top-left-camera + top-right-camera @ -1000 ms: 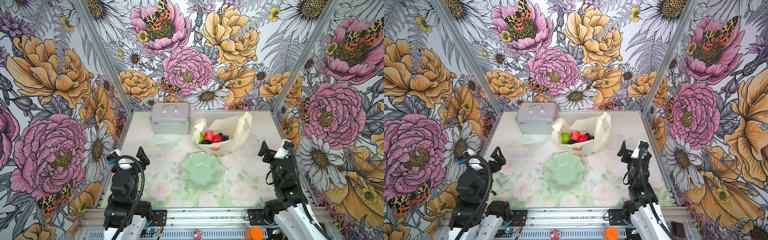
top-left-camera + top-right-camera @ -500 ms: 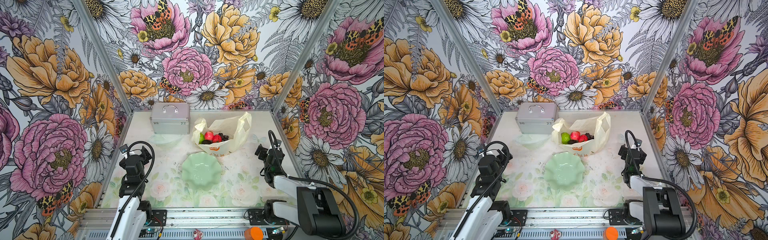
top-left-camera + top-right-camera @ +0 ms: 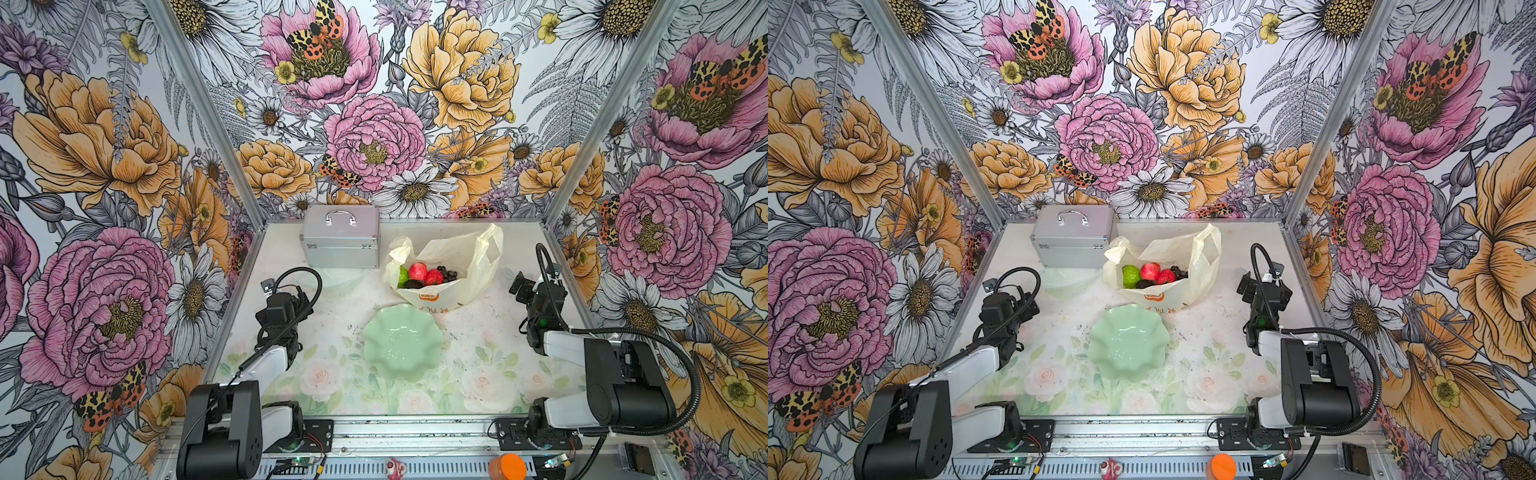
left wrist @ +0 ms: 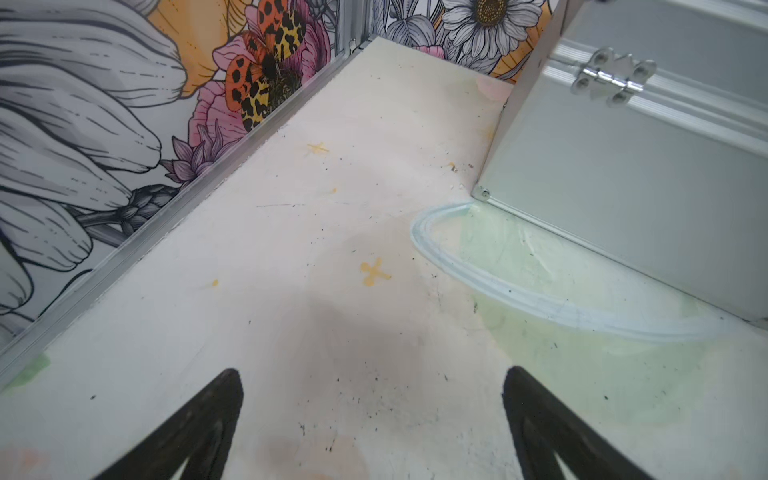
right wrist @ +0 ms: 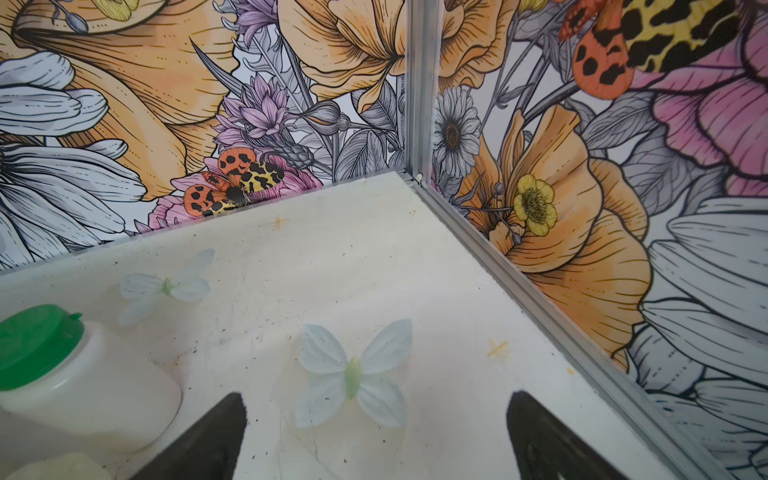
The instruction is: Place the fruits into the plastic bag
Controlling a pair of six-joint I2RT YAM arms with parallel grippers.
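Sitting toward the back of the table (image 3: pixel 490 328), right of centre: one plastic bag (image 3: pixel 473 266), pale yellow and crinkled. Its mouth gapes toward the front and its left edge is just beside the silver case (image 3: pixel 340 245).

Contents of the bag, seen in both top views, are the fruits:
- green ball (image 3: pixel 401 276) at the left
- pink-red apple (image 3: pixel 417 271)
- red berry (image 3: pixel 434 276)
- dark grapes (image 3: pixel 449 274)
- dark avocado (image 3: pixel 413 284) at the front lip

One green scalloped bowl (image 3: pixel 402 343) stands in front of the bag, near it.

Left gripper (image 4: pixel 372 374): claw spread wide and gripping nothing, over bare tabletop near the case's corner, well apart from the bag.

Right gripper (image 5: pixel 374 399): claw spread wide and gripping nothing, over a printed butterfly near the right wall. Its wrist view shows a white bottle with a green cap (image 5: pixel 75 374) close by.
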